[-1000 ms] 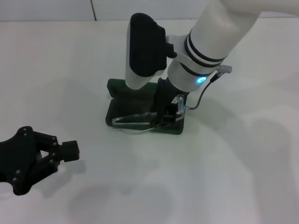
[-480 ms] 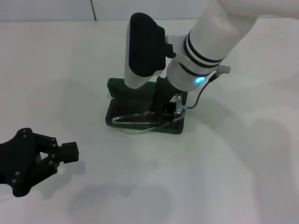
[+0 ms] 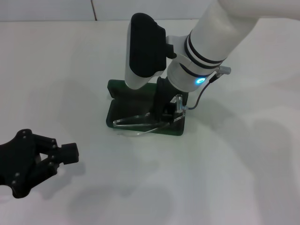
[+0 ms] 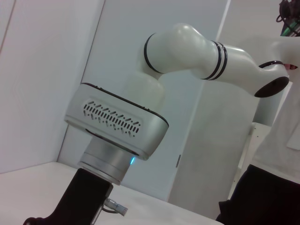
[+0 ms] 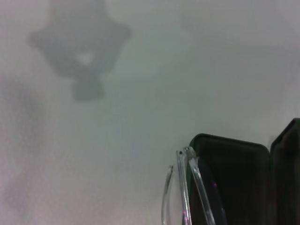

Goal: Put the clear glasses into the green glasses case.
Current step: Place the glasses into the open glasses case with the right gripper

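Head view: the clear glasses (image 3: pixel 136 123) are gripped by the right gripper (image 3: pixel 168 114) over the open green glasses case (image 3: pixel 123 101) at centre, long axis left-right, not raised since before. The left gripper (image 3: pixel 44 154) is nearly shut, lower left.

No text, label, brand, number or sign can be read on anything in these views.

The right arm and its wrist camera housing cover the back of the green glasses case (image 3: pixel 140 123), hiding most of its lid. The right gripper (image 3: pixel 168 114) is mostly masked by the wrist above it. The left gripper (image 3: pixel 33 159) is cut off by the head view's edge. In the right wrist view, the clear glasses (image 5: pixel 187 187) run off the picture's edge.
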